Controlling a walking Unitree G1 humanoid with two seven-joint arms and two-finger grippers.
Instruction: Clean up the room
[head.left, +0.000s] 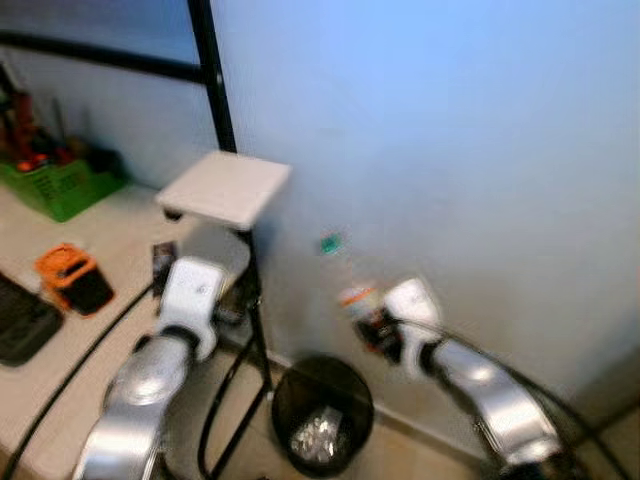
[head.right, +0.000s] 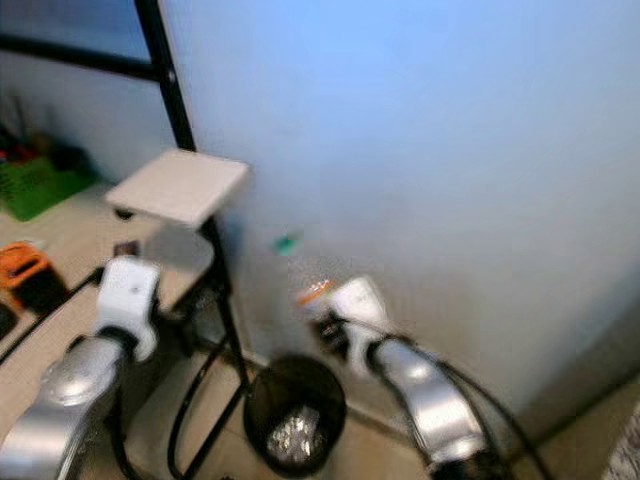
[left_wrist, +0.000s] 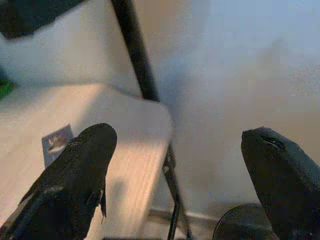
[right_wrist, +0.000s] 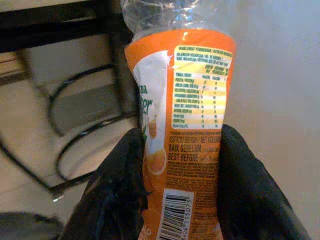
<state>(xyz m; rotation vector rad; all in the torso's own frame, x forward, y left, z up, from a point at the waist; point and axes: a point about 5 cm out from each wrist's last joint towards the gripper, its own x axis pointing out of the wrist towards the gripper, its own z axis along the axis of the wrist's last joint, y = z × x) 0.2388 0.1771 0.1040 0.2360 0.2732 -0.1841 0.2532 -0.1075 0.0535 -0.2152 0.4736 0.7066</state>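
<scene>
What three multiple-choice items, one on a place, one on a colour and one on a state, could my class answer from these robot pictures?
1. Where does the black bin stand?
A. On the floor by the wall, beside the table's leg
B. On the table
C. Under the green basket

2. What colour is the label of the bottle in the right pincer?
A. Blue
B. Orange
C. Purple

3. How is the left pincer?
A. Shut on a cup
B. Shut on a cloth
C. Open, holding nothing

Answers:
1 A, since the eye views show it low against the wall, next to the black leg.
2 B, as the right wrist view shows an orange wrap.
3 C, as its fingers stand wide apart with nothing between.
</scene>
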